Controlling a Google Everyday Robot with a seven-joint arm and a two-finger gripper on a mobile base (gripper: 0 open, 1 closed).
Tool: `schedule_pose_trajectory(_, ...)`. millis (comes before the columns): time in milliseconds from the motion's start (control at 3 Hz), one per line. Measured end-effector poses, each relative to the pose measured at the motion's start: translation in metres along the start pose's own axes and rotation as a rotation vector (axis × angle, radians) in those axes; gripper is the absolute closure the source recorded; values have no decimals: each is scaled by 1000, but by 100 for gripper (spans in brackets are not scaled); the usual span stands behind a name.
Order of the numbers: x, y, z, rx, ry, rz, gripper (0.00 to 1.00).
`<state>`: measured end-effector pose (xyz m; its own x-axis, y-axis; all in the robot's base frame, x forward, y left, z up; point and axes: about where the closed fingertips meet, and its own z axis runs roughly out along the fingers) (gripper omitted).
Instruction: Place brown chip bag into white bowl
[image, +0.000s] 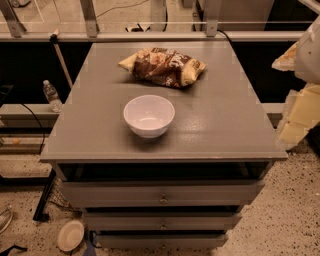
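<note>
Brown chip bag (162, 66) lies at the back of the cabinet top (225, 120). White bowl (149, 115) sits nearer the front, apart from it. Gripper (302, 107) is at the right edge, off the cabinet; can't tell its grip state.

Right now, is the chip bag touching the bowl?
Apart: camera view shows bare tabletop between chip bag and bowl; the gripper is at right edge, off both.

You'll find the chip bag (162, 66) on the cabinet top (225, 115), toward the back. The bowl (149, 116) stands in front of it, apart, near centre. The gripper (297, 107) is beyond the top's right edge. Left of the cabinet: bottle (51, 96) on a ledge, plate (70, 235) on the floor.
</note>
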<state>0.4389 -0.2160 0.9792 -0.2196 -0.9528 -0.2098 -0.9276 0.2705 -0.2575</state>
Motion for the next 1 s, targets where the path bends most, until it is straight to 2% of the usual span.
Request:
schedule_pose_trajectory(333,0,0,0,0,0,0,0)
schedule_pose_trajectory(667,-6,-42,10,35,-16,23,0)
schedule_pose_trajectory(1000,-24,-108,36,83,-53,83,0)
